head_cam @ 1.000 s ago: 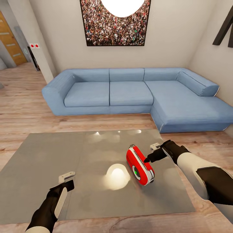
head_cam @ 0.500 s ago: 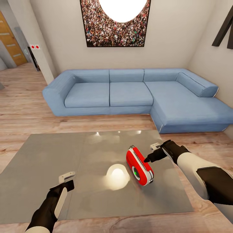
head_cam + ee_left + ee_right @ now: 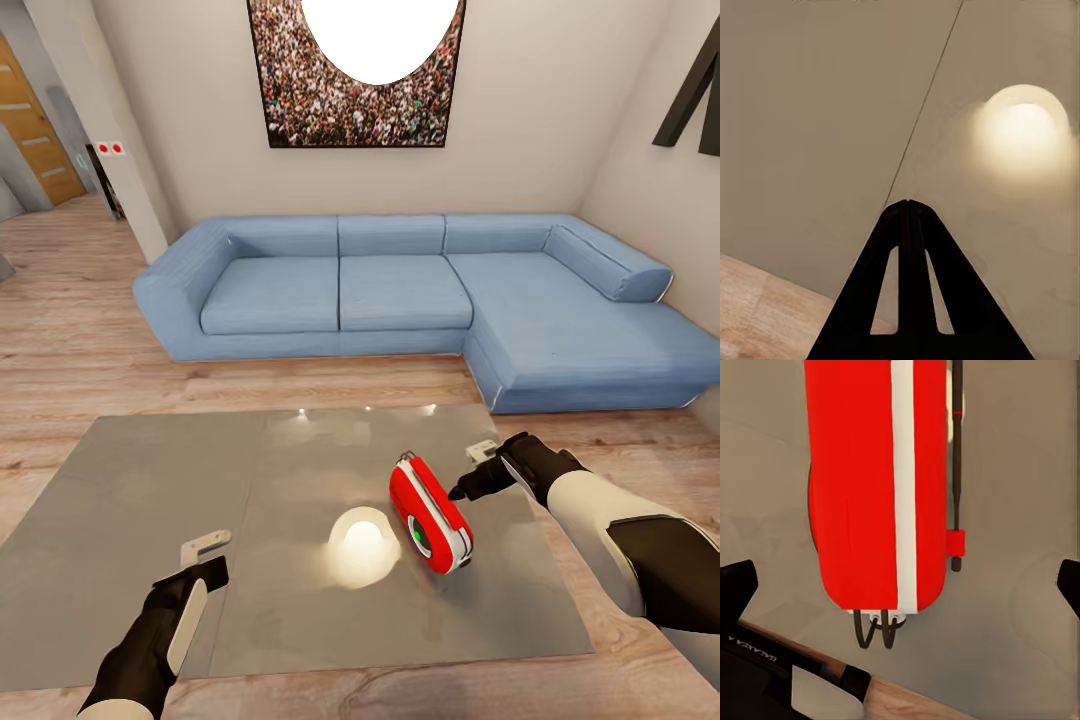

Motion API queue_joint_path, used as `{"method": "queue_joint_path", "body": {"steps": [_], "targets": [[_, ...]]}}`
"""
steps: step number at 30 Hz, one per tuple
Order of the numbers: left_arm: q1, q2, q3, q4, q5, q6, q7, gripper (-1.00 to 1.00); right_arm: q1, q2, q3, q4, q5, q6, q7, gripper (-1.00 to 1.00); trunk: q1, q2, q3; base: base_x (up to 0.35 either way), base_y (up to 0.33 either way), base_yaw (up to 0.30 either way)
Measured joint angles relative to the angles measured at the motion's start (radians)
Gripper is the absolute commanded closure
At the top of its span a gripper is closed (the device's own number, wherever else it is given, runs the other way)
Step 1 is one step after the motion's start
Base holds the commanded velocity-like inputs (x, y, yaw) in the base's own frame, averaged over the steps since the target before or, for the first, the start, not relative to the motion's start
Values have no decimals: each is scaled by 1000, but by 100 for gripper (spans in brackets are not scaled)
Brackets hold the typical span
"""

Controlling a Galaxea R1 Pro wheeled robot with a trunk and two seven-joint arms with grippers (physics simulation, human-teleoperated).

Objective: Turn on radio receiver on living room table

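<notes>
The radio receiver [image 3: 430, 515] stands on the glossy grey table [image 3: 150, 480], right of the middle, its round dial facing the front left. My right gripper [image 3: 468, 472] hovers open just to the right of the radio, near its top. In the right wrist view the red and white body of the radio receiver [image 3: 870, 487] lies between the wide-apart fingers of the right gripper [image 3: 902, 585], with the table [image 3: 1020, 472] under it. My left gripper [image 3: 207, 560] hangs over the table's front left, far from the radio. Its fingers [image 3: 907, 225] are pressed together over the bare table [image 3: 810, 112].
A blue L-shaped sofa [image 3: 400, 290] stands beyond the table, its chaise reaching forward on the right. A crowd photo [image 3: 300, 90] and a white pendant lamp [image 3: 378, 30] are on the far wall. The lamp's reflection [image 3: 360, 545] glows on the tabletop. Wood floor [image 3: 80, 340] surrounds the table.
The whole head picture has shifted slightly downward, so the camera has moved. Radio and both arms hold their places.
</notes>
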Motion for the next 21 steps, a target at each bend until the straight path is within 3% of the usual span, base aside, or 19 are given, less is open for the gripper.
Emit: {"method": "queue_joint_path", "body": {"steps": [7, 21], "targets": [[0, 0, 0, 0, 0, 0, 0, 100, 0, 0, 0, 0, 0, 0, -4, -100, -27, 49, 22, -142, 0, 0], [0, 0, 0, 0, 0, 0, 0, 100, 0, 0, -1, 0, 0, 0, -4, -100, -80, 147, 66, -321, 0, 0]]}}
